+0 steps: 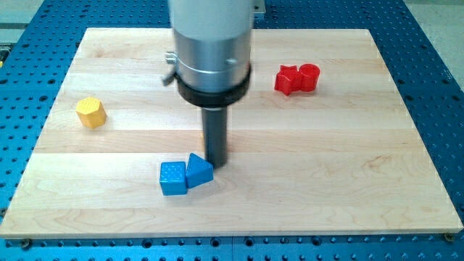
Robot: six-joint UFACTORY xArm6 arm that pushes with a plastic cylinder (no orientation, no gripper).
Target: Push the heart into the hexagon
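The tip (216, 163) is seen just beside the blue triangle (199, 170) and blue cube (172, 178) — no jaws are fitted. No heart is identifiable (perhaps among the red blocks (296, 79)); the yellow hexagon (91, 113) sits well apart at the tabletop (348, 181) left — approach is still required.

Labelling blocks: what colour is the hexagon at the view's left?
Yellow. The hexagon shows clearly in the camera view, alone near the board's left edge.

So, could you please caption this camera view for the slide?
My tip beside blue blocks; yellow hexagon left, red blocks top right.
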